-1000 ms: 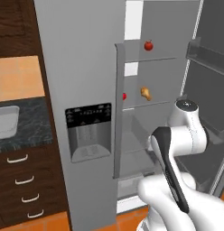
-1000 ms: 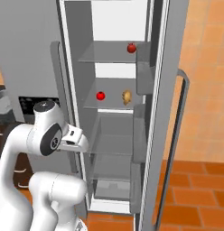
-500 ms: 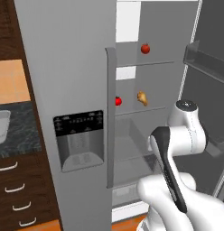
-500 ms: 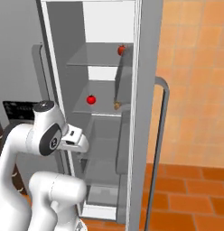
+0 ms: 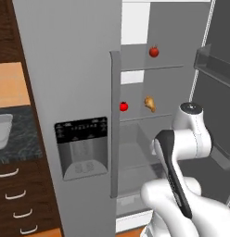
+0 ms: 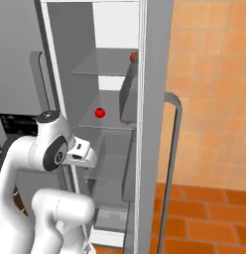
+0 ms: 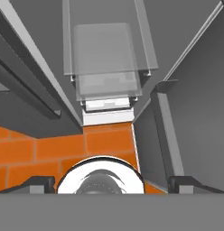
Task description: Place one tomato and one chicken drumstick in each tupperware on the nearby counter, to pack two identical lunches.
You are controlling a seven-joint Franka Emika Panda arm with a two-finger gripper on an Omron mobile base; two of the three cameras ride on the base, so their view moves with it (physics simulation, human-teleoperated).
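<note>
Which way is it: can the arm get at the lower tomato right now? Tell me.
Probably yes. The fridge door stands open, and the lower tomato sits exposed near the shelf's front beside the drumstick. The open gripper points down at the floor, so the arm must lift and turn first.

Left base view: behind arm, left side, facing the open fridge (image 5: 149, 152), near. Right base view: behind arm, right side, same fridge interior. Both share the red tomato (image 5: 124, 106) on the middle shelf. Hand view: points down at the fridge bottom and orange floor (image 7: 50, 146).
</note>
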